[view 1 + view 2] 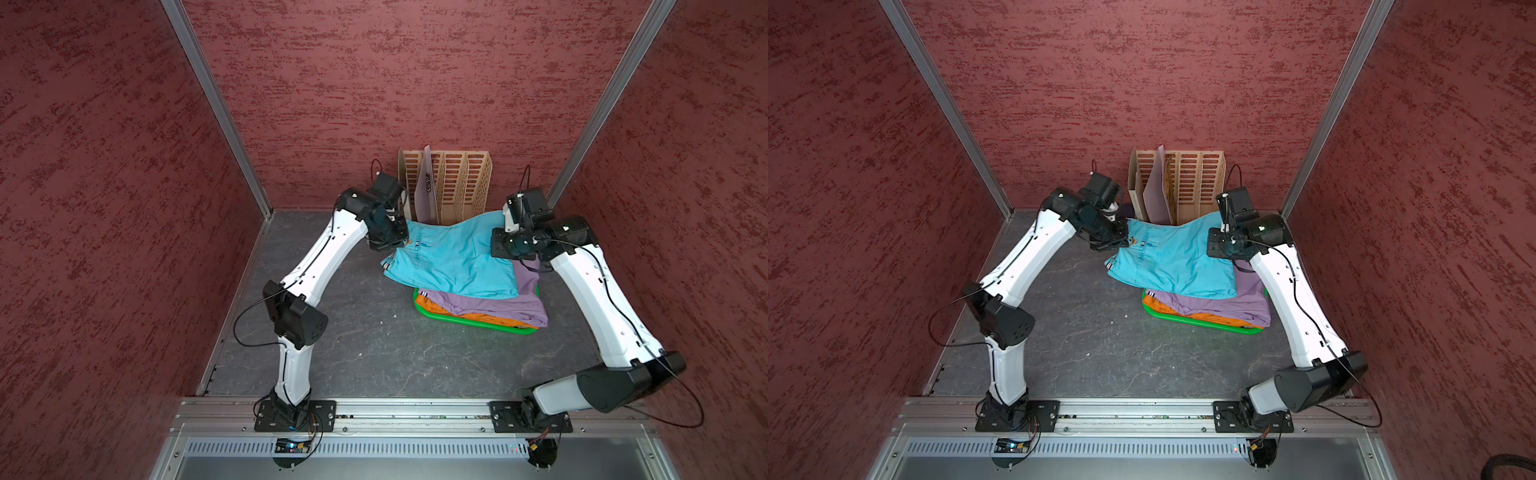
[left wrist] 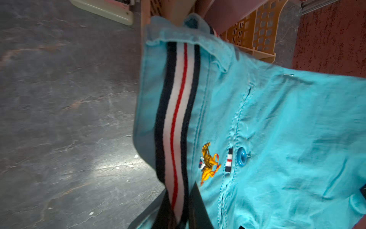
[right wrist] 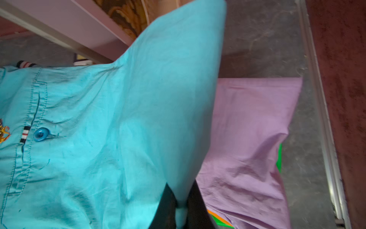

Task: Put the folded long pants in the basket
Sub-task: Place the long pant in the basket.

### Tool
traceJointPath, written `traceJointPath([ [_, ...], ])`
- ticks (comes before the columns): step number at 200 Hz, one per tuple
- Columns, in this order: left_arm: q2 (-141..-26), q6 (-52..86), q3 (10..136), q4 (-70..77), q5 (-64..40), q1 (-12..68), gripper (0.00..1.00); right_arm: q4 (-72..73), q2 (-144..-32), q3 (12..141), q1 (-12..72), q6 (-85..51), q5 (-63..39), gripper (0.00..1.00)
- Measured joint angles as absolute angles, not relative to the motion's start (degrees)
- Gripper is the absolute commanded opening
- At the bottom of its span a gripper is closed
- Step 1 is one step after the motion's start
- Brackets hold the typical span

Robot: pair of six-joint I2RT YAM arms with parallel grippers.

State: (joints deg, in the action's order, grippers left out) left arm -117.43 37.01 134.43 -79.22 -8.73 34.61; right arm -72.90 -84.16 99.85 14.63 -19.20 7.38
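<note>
From both top views I can't see the fingertips. On the wrist cameras, my left gripper [image 2: 179, 210] pinches the teal pants [image 1: 453, 262] at the striped waistband and my right gripper [image 3: 181, 210] clamps their opposite edge. They spread over the green basket [image 1: 420, 309], where only the rim shows. It holds lilac pants [image 1: 498, 305] on orange pants [image 1: 490, 320]. The file organiser [image 1: 457, 183] stands just behind, with bare tabletop [image 1: 365, 340] in front.

Soft, even overhead light in both top views, bright enough, with shadows on the floor [image 1: 374, 340] faint and fuzzy. The walls [image 1: 104, 208] dim toward the frame corners and splay outward, wide-lens stretch at the edges; the centre is sharp. Left wrist view: a pale glare patch [image 2: 118, 168] on the floor, teal pants [image 2: 277, 128] crisp around the button [image 2: 241, 156], left gripper [image 2: 179, 210] a dark blur right at the lens. Right wrist view: teal pants soft, slightly smeared, right gripper [image 3: 181, 210] black, no detail.
</note>
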Motion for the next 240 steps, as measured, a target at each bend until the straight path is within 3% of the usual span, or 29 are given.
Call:
traceJointPath([
  [37,-124.01,40.14,141.01,-79.05,-7.42,40.45,0.0,-72.75,-82.89,93.91,8.51,-18.37,10.96,0.0],
  [102,-127.7,41.58,142.21,-76.73,-8.21,41.08,0.0,-69.47,-81.23,86.13,-0.32,-16.67,10.79,0.0],
  [228,-135.9,40.34,143.13,-74.22,-8.91,41.65,0.01,-64.12,-83.26,76.51,-4.12,-18.26,10.35,0.0],
  [240,-135.9,39.94,143.13,-74.3,-9.13,41.43,0.18,-63.86,-83.46,75.72,-4.34,-18.76,10.07,0.26],
])
